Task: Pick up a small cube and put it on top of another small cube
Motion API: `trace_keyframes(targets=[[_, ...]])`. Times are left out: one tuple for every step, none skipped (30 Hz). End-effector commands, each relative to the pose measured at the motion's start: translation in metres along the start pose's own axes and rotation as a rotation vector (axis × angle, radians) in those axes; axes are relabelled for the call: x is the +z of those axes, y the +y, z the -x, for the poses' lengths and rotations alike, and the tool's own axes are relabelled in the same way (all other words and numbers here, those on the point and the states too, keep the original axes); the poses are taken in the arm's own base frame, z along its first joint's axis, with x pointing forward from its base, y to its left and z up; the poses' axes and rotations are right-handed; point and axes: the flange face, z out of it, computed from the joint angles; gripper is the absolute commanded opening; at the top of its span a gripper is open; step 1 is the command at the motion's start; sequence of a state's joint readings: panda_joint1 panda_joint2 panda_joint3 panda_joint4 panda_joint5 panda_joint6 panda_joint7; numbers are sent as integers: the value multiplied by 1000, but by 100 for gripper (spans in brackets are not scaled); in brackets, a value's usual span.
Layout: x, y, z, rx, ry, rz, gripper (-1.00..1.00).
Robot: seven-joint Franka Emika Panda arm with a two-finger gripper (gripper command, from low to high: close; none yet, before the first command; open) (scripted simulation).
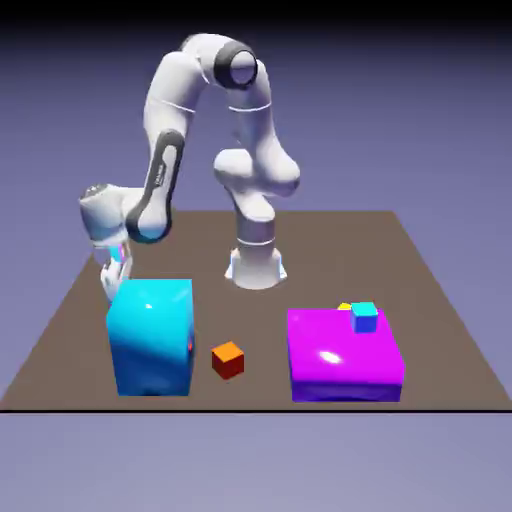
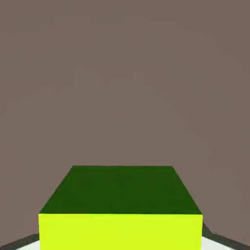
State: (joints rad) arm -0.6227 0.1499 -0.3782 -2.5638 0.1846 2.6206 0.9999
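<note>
Gripper point(image 1: 112, 280) low behind the cyan block point(image 1: 152, 335), at the exterior view's left. Lime-green cube point(image 2: 120, 210) sits between the fingers, apparently grasped; contact unclear. Lift and stacking on another small cube not yet done.

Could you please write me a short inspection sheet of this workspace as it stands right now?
Surface: brown table, flat.
Job's things: lime-green cube fills the hand view's bottom between the fingertips; hidden in the exterior view. Blue small cube sits on the purple block.
Clutter: orange small cube on the table between the cyan block and the purple one; a yellow sliver behind the blue cube, unclear.
End effector: low behind the cyan block, apparently shut on the lime-green cube.
Cables: nothing seen.
Surroundings: plain blue-violet backdrop.
</note>
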Motion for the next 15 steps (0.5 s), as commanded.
trace_keyframes(targets=[[-6,-5,0,-66,10,-3,-100],[-11,-9,0,-131,21,-6,-100],[-17,-14,0,-196,32,-9,-100],[-23,-18,-1,-261,44,-11,-100],[-29,-22,-1,-326,57,-12,-100],[-35,-26,-1,-390,70,-12,-100],[-41,-30,-1,-454,84,-12,-100],[-47,-34,-1,-518,99,-10,-100],[-53,-38,-2,-581,114,-8,-100],[-59,-42,-2,-644,129,-5,-100],[-66,-45,-2,-707,145,-1,-100],[-72,-49,-2,-769,162,4,-100],[-80,-61,20,-878,175,12,-100],[-88,-72,44,-987,189,20,-100],[-95,-81,69,-1096,204,29,-100]])
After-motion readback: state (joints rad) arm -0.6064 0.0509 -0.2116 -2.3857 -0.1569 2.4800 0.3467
